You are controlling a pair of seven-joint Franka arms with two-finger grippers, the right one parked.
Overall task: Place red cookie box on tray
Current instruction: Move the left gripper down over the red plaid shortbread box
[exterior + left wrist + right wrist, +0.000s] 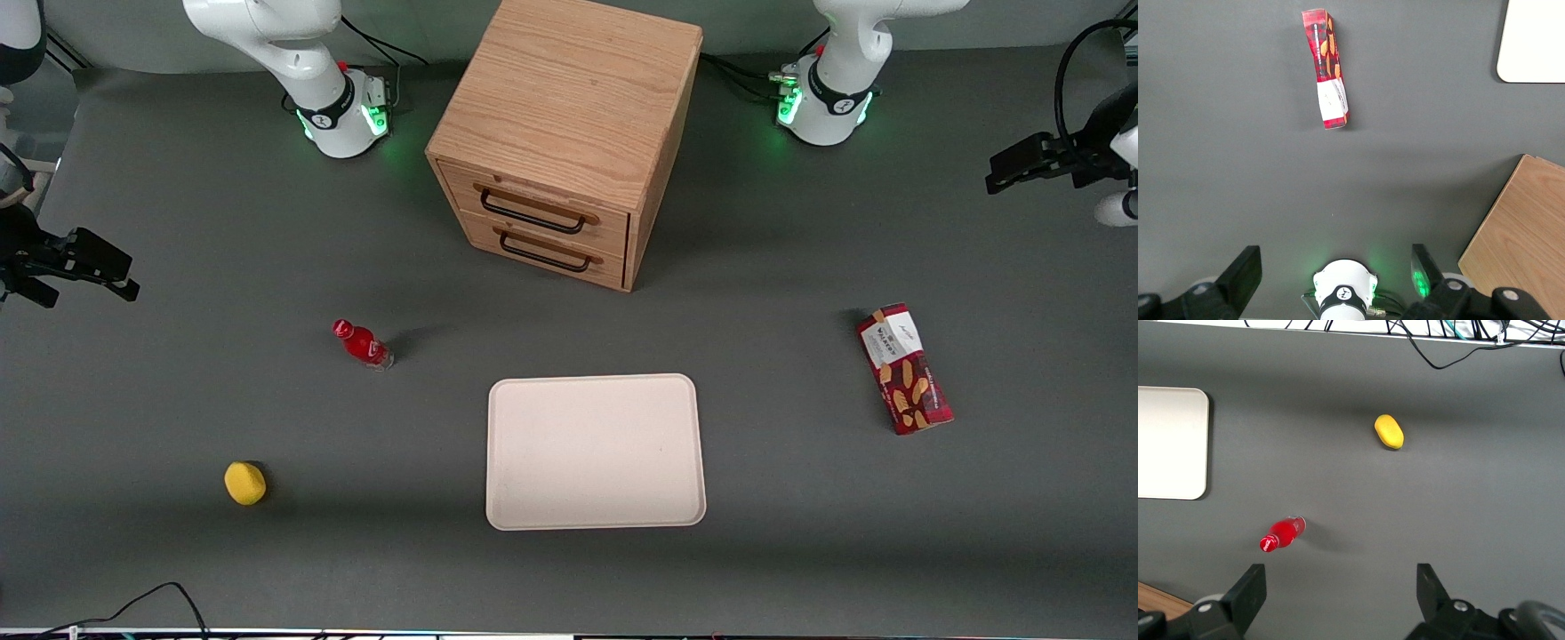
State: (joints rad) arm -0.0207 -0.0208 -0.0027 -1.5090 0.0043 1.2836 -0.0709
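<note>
Gripper [1022, 169] open, empty, raised well apart from the red cookie box [904, 368], which stands on its long narrow side at about 3 o'clock of the tray [596, 452], toward the working arm's end. Risk, as judged: the box sits skewed, so fingers not turned across its slim width could nudge or spin it instead of clamping.

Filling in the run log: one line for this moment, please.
stage: not started | gripper: open, raised, apart from red cookie box | box: on table, toward working arm's end | tray: bare
</note>
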